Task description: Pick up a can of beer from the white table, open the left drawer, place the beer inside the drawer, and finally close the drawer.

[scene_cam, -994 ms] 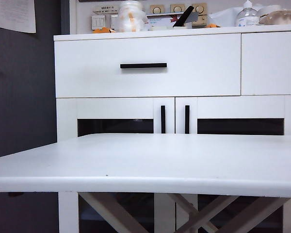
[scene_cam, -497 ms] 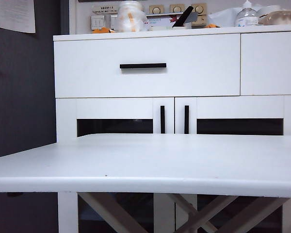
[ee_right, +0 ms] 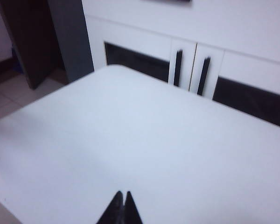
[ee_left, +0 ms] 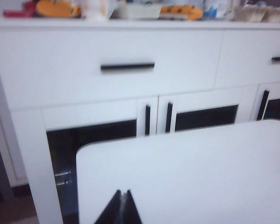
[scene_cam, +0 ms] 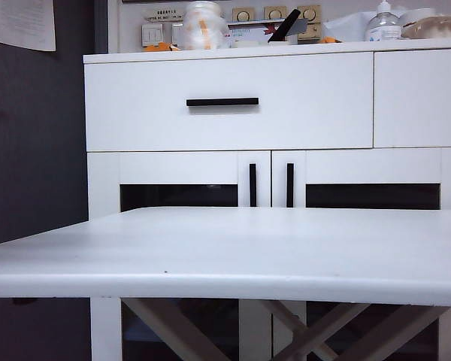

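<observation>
So one large plain white table; one wide white left drawer fully closed; left gripper and right gripper above tabletop, both pressed together, holding nothing.

even indoor light; exterior view sharp, both wrist views soft, bluish, blurred.

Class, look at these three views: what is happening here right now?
Nothing is being handled. The left gripper and the right gripper are both shut and empty above the white table; neither arm shows in the exterior view. No can of beer is visible on the table in any view. The left drawer of the cabinet behind is fully closed, its black bar handle untouched.
</observation>
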Controlling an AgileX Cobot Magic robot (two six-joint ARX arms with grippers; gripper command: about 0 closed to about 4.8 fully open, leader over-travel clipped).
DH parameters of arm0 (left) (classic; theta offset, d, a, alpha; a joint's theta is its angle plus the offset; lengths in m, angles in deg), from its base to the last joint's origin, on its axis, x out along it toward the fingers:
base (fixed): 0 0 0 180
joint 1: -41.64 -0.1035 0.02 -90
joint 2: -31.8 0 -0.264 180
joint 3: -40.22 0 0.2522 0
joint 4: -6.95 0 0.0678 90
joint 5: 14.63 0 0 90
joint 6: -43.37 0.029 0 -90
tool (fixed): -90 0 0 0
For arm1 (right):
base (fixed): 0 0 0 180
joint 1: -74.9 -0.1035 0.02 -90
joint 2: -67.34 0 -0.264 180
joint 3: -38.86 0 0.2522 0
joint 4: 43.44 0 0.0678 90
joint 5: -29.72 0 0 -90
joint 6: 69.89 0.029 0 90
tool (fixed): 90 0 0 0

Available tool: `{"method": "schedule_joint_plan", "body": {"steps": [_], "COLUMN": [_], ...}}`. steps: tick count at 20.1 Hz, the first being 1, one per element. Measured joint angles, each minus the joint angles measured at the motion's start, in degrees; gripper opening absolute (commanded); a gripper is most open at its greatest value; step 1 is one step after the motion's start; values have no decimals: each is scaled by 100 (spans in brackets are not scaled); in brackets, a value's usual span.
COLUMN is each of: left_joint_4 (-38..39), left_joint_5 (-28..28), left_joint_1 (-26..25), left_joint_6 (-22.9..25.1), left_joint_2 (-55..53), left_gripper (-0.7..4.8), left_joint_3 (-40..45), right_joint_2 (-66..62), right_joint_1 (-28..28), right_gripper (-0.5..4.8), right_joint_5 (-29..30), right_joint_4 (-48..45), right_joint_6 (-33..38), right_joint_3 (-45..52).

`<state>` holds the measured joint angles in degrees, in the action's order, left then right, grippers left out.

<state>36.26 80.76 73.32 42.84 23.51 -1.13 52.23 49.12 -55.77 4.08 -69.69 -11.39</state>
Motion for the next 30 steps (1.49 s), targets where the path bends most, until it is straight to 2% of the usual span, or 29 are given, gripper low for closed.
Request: {"method": "schedule_joint_plan", "body": {"steps": [4,9,11,15,17,22,30], "left_joint_4": [-22,166,35,-328,-579,-2044,-1700], "left_joint_5": [28,192,109,-828,-1001,-1036,-925], "left_joint_1": [0,-175,-538,-2020,-2334,-2385,-2385], "left_joint_6": [-37,48,52,-120,-181,-166,9], "left_joint_2": [820,809,809,807,807,807,809], "left_gripper": [-6,-6,-6,-6,-6,-6,-6], "left_joint_3": [748,942,1106,1587,1825,2691,2717], "right_joint_2": [0,9,9,50,50,50,48], "right_joint_1": [0,0,-2,-2,-2,-2,-2], "right_gripper": [-5,-5,-5,-5,-5,-5,-5], "right_joint_5": [-37,-42,-50,-44,-39,-42,-42], "right_joint_4": [92,133,131,133,138,138,136], "right_joint_6": [2,2,2,2,2,2,2], "right_joint_3": [0,0,0,-2,0,0,0]}}
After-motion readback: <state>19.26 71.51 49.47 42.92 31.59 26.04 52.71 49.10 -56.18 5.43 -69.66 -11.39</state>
